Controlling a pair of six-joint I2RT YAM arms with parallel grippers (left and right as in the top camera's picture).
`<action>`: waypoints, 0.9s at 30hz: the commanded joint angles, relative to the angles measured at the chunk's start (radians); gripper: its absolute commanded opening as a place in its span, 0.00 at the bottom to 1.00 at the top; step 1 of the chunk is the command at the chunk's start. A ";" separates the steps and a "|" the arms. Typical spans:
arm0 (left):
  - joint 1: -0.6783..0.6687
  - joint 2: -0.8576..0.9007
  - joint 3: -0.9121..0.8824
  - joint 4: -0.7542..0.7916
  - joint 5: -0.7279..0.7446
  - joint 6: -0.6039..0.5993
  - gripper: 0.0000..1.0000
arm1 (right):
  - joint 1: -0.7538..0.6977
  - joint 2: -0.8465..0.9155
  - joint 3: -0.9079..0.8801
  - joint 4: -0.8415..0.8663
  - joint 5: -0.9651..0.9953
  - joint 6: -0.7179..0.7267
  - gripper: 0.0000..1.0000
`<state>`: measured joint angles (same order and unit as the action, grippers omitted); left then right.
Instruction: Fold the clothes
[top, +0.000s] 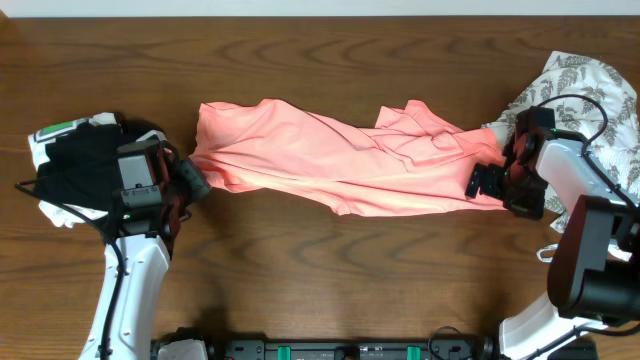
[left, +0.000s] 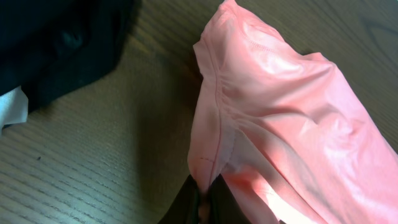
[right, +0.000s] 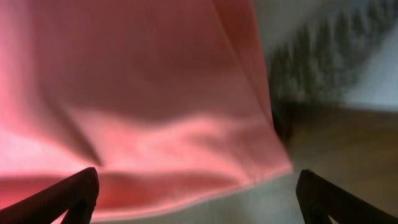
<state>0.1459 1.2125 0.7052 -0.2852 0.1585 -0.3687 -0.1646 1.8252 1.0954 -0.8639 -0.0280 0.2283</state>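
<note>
Dark wooden table (top: 300, 290) carries the salmon-pink T-shirt (top: 340, 155) bunched lengthwise across its middle. The left gripper (top: 198, 184) pinches the shirt's end nearest the left edge; the right gripper (top: 488, 180) gapes wide at the other end, holding nothing. It should close squarely on the hem, so 2 grips can tension evenly.

Brown wooden table (top: 330, 270), dark wavy grain lines. White strip (top: 300, 6) along far edge. Black rail (top: 330, 350), green bits, near edge.

even soft light; right-wrist view blurred
</note>
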 joint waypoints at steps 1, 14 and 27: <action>0.005 -0.011 0.000 -0.003 0.010 0.010 0.06 | -0.005 0.015 -0.004 0.021 0.013 -0.025 0.99; 0.005 -0.011 0.000 -0.002 0.010 0.010 0.06 | -0.004 0.021 -0.040 0.089 0.013 -0.024 0.95; 0.004 -0.011 0.000 -0.017 0.013 0.010 0.06 | -0.003 0.021 -0.136 0.184 -0.044 -0.024 0.01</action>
<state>0.1459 1.2125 0.7052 -0.2943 0.1711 -0.3683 -0.1658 1.7992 1.0058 -0.6788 -0.0216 0.2039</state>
